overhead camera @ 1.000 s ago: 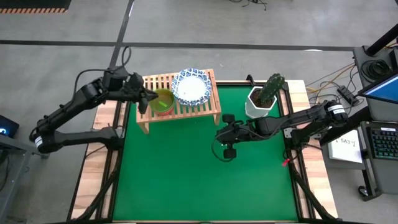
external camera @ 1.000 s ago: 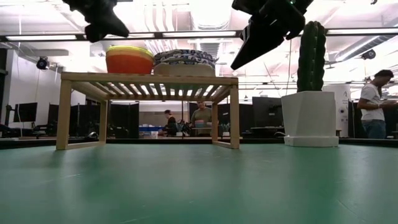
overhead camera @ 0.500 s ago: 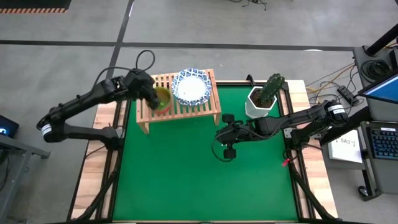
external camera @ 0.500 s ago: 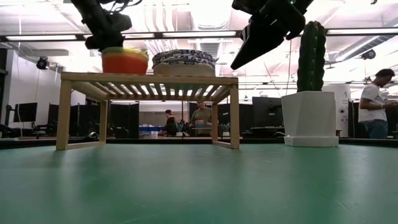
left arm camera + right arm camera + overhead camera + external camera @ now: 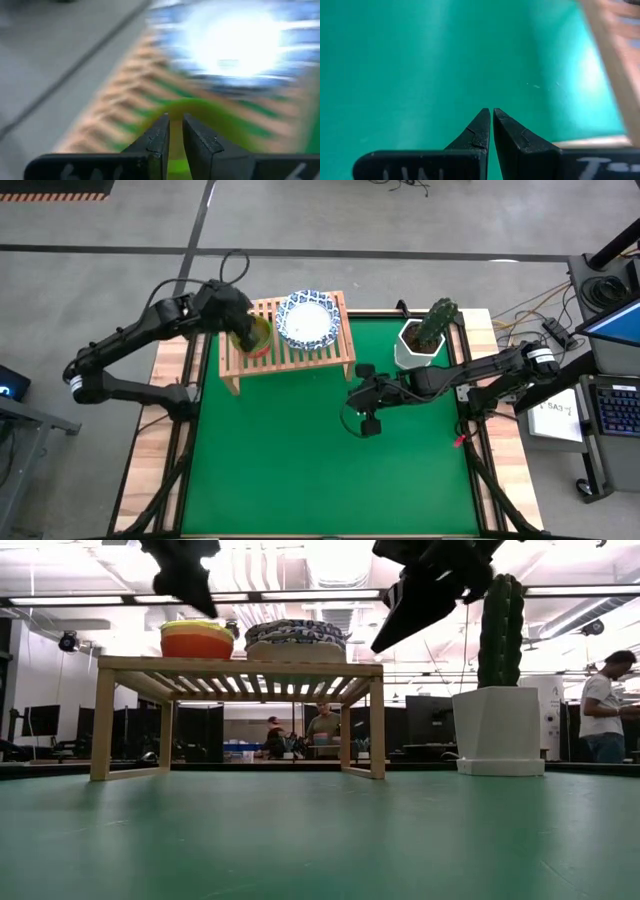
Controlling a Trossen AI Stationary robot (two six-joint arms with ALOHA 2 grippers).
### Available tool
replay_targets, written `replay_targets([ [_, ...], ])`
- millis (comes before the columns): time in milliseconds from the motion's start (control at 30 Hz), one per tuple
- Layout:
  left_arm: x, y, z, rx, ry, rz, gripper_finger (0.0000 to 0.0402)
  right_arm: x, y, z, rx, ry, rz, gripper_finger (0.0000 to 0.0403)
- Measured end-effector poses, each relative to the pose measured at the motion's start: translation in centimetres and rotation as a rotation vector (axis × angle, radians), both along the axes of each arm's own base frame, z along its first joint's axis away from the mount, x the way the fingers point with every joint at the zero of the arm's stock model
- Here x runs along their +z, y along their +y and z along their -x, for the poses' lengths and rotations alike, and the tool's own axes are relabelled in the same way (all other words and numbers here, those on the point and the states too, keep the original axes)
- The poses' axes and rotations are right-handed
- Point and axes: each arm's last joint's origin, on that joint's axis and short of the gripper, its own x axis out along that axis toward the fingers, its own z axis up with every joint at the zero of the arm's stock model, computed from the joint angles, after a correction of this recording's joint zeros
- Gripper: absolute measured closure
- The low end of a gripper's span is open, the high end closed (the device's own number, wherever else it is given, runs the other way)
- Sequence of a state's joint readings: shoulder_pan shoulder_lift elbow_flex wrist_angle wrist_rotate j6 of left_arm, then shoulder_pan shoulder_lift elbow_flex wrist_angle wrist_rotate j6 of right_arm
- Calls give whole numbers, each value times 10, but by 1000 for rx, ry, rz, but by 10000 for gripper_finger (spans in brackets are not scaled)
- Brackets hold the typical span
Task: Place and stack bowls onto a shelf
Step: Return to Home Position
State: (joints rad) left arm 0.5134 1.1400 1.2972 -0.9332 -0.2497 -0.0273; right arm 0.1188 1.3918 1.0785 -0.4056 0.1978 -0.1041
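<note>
Several plain plastic bowls sit nested in a stack (image 5: pixel 262 340) (image 5: pixel 197 640) on the left part of the wooden slat shelf (image 5: pixel 300 360) (image 5: pixel 240 665), yellow-green on top and orange-red below. The blue-and-white patterned bowls (image 5: pixel 308 320) (image 5: pixel 296 638) rest stacked on the shelf's right part. My left gripper (image 5: pixel 243 332) (image 5: pixel 208 608) (image 5: pixel 176 127) is shut and points down just over the plastic stack's left rim. My right gripper (image 5: pixel 352 397) (image 5: pixel 378 645) (image 5: pixel 491 117) hangs shut over the green mat, right of the shelf. My left gripper's shut fingertips (image 5: pixel 210 612) stand right at the top bowl's rim (image 5: pixel 190 624), coming from above and slanting down. Whether they touch the rim cannot be told.
A white pot with a cactus (image 5: pixel 415 345) (image 5: pixel 497 730) stands on the mat right of the shelf, close behind my right arm. The green mat (image 5: pixel 300 470) spreads toward the near edge. People (image 5: pixel 605 705) show in the room beyond the table.
My left gripper moved from the shelf's left end over the plastic stack, came down onto its top, then rose a little. The stack now sits lower and slightly farther toward the table's left than a second ago. The right arm kept still.
</note>
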Motion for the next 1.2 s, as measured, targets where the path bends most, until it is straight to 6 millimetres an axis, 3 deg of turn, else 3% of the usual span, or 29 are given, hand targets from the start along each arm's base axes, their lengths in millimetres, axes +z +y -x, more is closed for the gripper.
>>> replay_targets([
  [200, -9, -48, 4, -435, -195, 115, 367, -9, 0, 2, 227, -74, -27, 390],
  [367, -45, -91, 20, -698, -324, 117, 367, -12, -22, 24, 221, -126, -95, 390],
  [500, -75, -110, 35, -801, -445, 123, 367, -16, -36, 49, 206, -221, -132, 390],
  [833, -118, -115, 69, -829, -578, 96, 367, -20, -46, 105, 143, -386, -129, 390],
  [1200, -134, -113, 95, -771, -741, 56, 367, -16, -43, 139, 154, -532, -105, 390],
])
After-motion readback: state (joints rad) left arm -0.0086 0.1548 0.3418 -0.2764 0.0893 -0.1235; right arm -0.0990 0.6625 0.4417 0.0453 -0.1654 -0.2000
